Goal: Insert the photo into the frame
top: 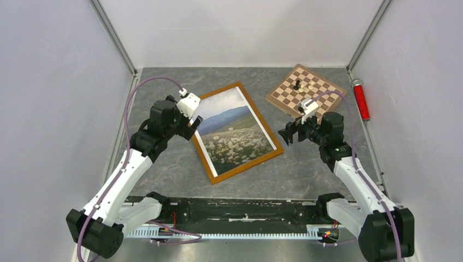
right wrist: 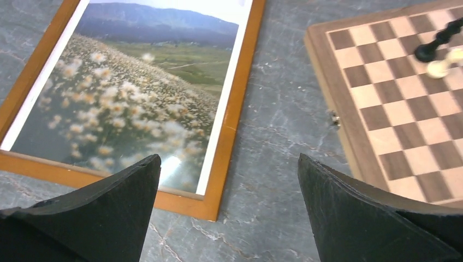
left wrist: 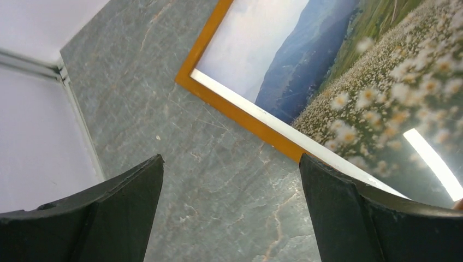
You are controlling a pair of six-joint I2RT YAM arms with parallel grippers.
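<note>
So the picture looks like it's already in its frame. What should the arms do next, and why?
Probably just draw both arms up and away. The photo lies flat inside the frame, with the wooden edge showing around it. The left gripper and right gripper are both open and hold nothing.

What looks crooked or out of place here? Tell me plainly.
The frame lies skewed on the table, the photo inside it. White strips along the photo's long sides suggest it may not fill the frame. A red cylinder lies at the table's right edge.
</note>
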